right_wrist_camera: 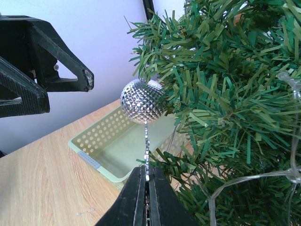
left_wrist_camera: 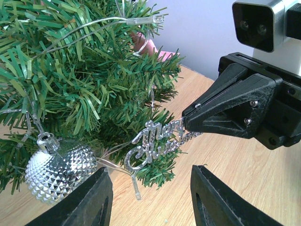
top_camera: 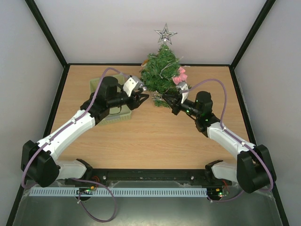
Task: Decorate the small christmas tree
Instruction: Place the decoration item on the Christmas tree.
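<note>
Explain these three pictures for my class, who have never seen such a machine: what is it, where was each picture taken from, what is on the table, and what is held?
The machine is two robot arms bolted at the near edge of a wooden table, each ending in a two-finger gripper. The wide picture looks down from above and behind them; the other two come from a camera on each wrist, so each shows its own fingers at the bottom. On the table stand a pale green basket and a small christmas tree with a star on top, a silver bauble and a light string. The right gripper is shut on a silver "Merry Christmas" sign at the tree's lower branches. The left gripper is open and holds nothing.
</note>
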### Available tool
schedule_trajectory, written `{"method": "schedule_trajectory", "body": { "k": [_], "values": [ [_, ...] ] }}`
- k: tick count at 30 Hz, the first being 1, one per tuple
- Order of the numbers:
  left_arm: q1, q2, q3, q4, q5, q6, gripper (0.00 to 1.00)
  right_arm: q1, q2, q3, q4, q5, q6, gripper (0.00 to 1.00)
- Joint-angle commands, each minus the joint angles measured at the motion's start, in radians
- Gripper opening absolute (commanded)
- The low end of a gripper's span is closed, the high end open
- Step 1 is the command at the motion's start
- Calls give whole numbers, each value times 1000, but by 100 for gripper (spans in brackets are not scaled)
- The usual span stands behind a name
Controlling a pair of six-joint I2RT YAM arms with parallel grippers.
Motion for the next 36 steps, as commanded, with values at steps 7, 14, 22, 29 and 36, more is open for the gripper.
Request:
{"method": "schedule_trajectory", "body": {
  "k": [7,14,22,29,36],
  "values": [
    [-4,4,24,-12,-10,18,47,-5,-2,24,32,82,-6,2],
    [-5,1,29,-18,-13,25,47,-6,24,36,17,82,-13,2],
    [-11,-3,44,-44,-27,31,47,-10,53,42,19,94,-14,6],
    [-15,-13,32,-42,-39,29,47,-13,48,44,-5,123,-30,15],
    [-18,-8,32,-49,-47,36,47,-13,15,27,-29,151,-38,18]
  ]
}}
